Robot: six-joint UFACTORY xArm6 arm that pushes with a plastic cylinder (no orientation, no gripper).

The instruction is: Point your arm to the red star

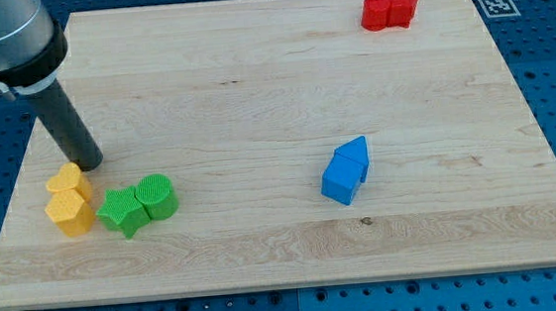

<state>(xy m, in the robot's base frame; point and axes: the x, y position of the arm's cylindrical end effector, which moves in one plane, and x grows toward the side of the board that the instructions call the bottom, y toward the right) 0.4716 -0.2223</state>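
My tip (89,162) sits on the counter (254,108) at view's left, just above the yellow blocks (69,200), w/ green blocks (140,205) nearby. No fingers on this rod. Red star (378,11) is well apart at top right, touching another red block (404,7), so a long diagonal sweep looks needed; blue blocks (346,170) lie below that path.

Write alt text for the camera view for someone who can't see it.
My tip rests at the board's left, just above the yellow blocks, far from the red blocks at the view's top right. Green blocks sit beside the yellow ones; blue blocks lie right of centre.
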